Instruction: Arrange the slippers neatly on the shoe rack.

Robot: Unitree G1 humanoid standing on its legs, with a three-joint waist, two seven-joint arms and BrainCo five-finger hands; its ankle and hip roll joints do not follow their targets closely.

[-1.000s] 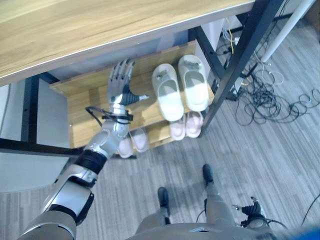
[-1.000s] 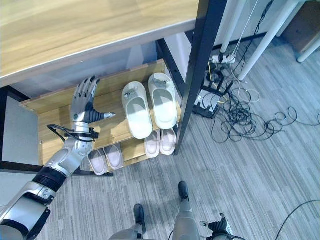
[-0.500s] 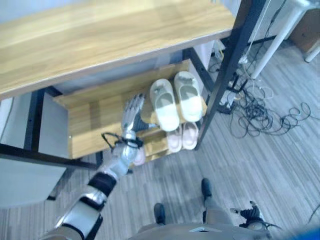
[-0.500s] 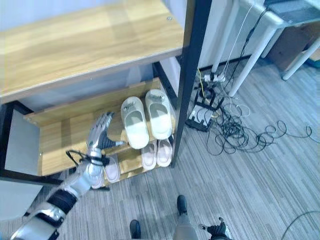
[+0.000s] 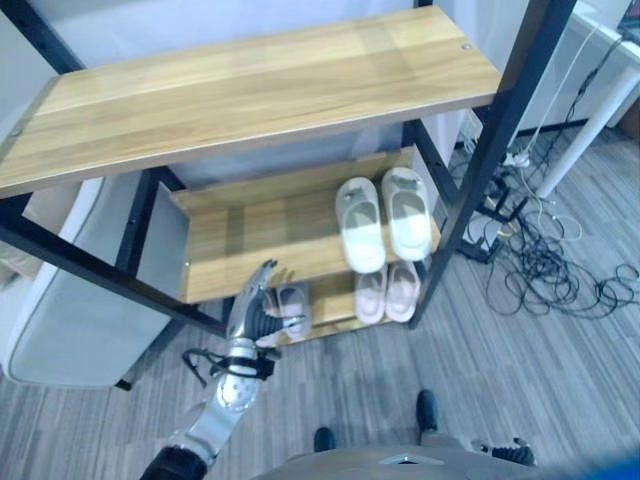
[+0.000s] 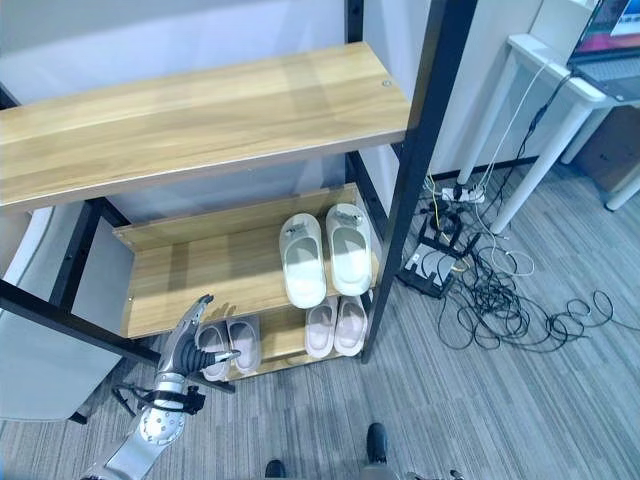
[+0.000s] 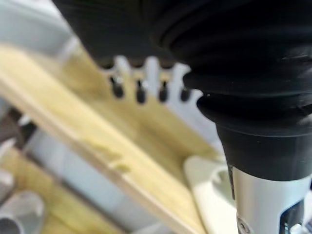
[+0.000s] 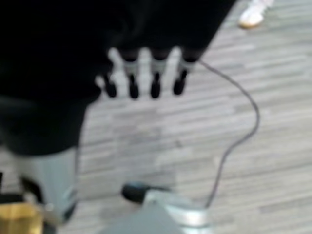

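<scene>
Currently left hand [image 6: 192,340] hovers empty, fingers straight, near pink slippers [image 6: 230,345] on lower shelf [image 6: 280,345]; right hand [image 8: 141,78] relaxed. Risk: swing could knock white slippers [image 6: 325,255] askew.

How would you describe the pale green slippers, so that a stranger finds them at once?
Start at the wooden shoe rack with black posts, under its wide top board. On the middle shelf, at its right end, lie the pale green slippers, side by side. They are larger than the pink pairs on the shelf below.

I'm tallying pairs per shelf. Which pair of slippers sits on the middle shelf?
The pale green pair, larger, on the middle wooden shelf; both pink pairs sit below.
</scene>
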